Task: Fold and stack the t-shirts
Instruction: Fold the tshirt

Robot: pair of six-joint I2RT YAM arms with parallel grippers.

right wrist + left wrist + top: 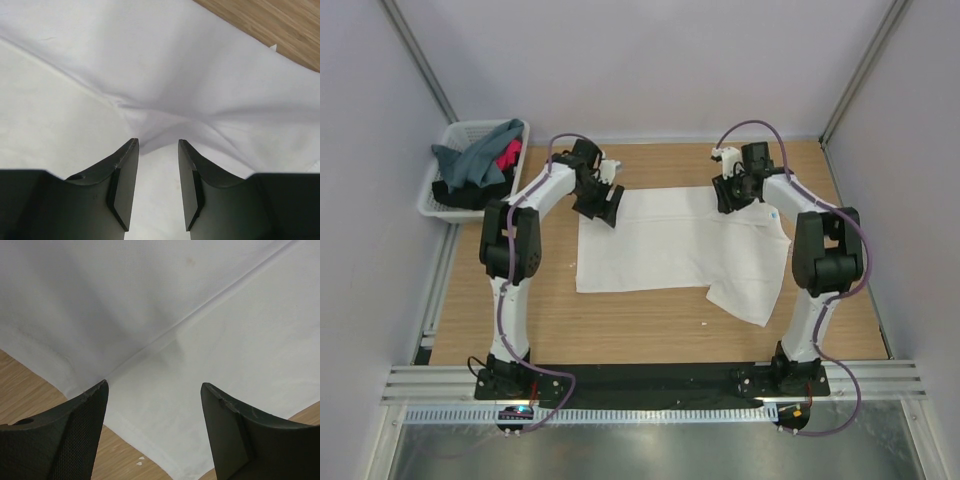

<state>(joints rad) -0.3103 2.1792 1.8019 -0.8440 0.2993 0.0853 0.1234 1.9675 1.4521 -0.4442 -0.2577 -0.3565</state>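
Left claw (pixel 607 210) (pixel 155 387): your jaws stand wide apart and hold nothing. They hang low over the far-left corner of the spread cloth.
Left fingers (pixel 70 435): dark, one at each side of the wrist view, with flat white cloth between the tips and bare wooden table lower in the gap.
Right claw (pixel 728 197) (pixel 158 142): your jaws stand narrow with a slim gap between them, tips down on the far-right part of the same cloth.
Right grip: a ridge of cloth rises to the fingertips and creases fan out from that spot. You cannot tell whether the pads pinch it.
White t-shirt (pixel 670 245) (pixel 200 315) (pixel 150 60): spread beneath and between both claws, reaching from them toward the arm bases. On the right claw's side a loose flap hangs out nearer the bases.
Seam (pixel 165 335): a straight stitched line running away from the left claw's gap, slanting up to the right.
Table (pixel 650 325): a wooden top showing on the near side of both claws and at the edges of each wrist view.
Basket (pixel 432 200): white lattice, well to the left of the left claw, at the table's far-left corner.
Basket contents: a grey-teal shirt (pixel 475 155) lies on top, a pink-red shirt (pixel 508 155) sits on the side toward the left claw, and a black shirt (pixel 460 195) lies underneath. All three are crumpled.
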